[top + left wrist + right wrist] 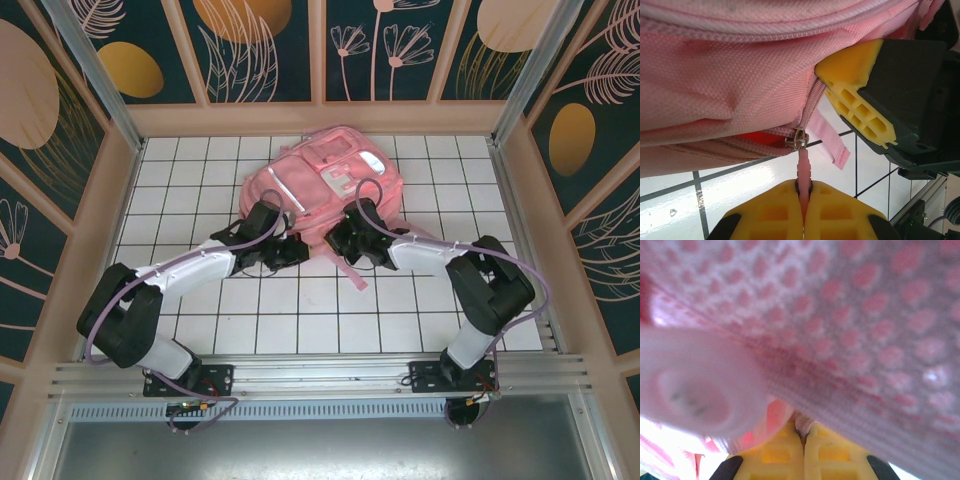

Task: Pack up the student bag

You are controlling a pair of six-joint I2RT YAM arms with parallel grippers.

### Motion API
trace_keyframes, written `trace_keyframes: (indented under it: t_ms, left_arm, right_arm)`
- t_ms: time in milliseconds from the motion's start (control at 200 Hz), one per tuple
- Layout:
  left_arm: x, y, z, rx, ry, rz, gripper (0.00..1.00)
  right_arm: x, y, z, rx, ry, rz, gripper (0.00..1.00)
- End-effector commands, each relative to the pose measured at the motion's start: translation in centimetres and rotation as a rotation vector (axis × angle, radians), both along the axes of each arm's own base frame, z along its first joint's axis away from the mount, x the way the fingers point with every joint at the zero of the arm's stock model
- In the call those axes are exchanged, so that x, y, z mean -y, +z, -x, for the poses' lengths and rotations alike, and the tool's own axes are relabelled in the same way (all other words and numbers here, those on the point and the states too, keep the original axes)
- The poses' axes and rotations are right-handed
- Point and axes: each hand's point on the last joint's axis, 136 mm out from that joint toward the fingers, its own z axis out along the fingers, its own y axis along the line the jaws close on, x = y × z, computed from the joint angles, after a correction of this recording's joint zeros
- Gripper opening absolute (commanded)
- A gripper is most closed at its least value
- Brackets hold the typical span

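Note:
The student bag (pixel 320 178), a pink backpack, lies flat at the back middle of the white tiled table (pixel 300 310). My left gripper (pixel 296 249) is at its near edge. In the left wrist view the yellow fingers (pixel 775 210) are shut (pixel 803 186) on the pink rubber zipper pull (pixel 803 167), which hangs from a metal slider (pixel 800 139). Something red shows inside the zip gap (pixel 757 137). My right gripper (pixel 341 238) is just to the right, its yellow finger (pixel 860 95) pressed to the bag. It is shut (pixel 803 432) on a small fold of the bag's zip edge (pixel 804 424).
A loose pink strap (pixel 352 277) trails from the bag toward the front, between the two arms. Raised wooden walls (pixel 90 230) close in the table on the left, back and right. A metal rail (pixel 320 372) with both arm bases runs along the near edge.

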Motion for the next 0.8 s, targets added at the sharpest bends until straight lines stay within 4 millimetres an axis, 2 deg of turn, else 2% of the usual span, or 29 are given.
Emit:
trace_keyframes:
  t_ms: [0, 200, 375, 450, 540, 686, 796]
  left_arm:
    - [0.8, 1.5, 0.7, 0.04, -0.07, 0.002, 0.0]
    - [-1.3, 0.1, 0.2, 0.032, -0.04, -0.161, 0.0]
    - [-2.7, -0.7, 0.6, 0.011, -0.016, -0.232, 0.0]
    - [-2.8, -1.5, 1.2, -0.02, -0.014, -0.229, 0.0]
    - [-2.1, -1.8, 1.7, -0.052, -0.012, -0.17, 0.0]
    - [0.2, -0.6, 1.8, -0.08, -0.011, -0.042, 0.0]
    - [2.1, -0.1, 1.5, -0.088, -0.031, -0.029, 0.0]
  right_arm:
    - [5.0, -0.8, -0.9, 0.046, -0.098, 0.237, 0.0]
    - [9.5, -0.5, -0.5, 0.069, -0.199, 0.406, 0.0]
    - [10.9, -1.0, -0.2, 0.055, -0.216, 0.42, 0.0]
    - [10.6, -1.2, -0.1, 0.051, -0.212, 0.398, 0.0]
    - [9.4, -1.3, -0.1, 0.053, -0.182, 0.343, 0.0]
    - [6.8, -0.9, -0.2, 0.066, -0.119, 0.324, 0.0]
    - [5.1, -0.6, -0.3, 0.077, -0.087, 0.314, 0.0]
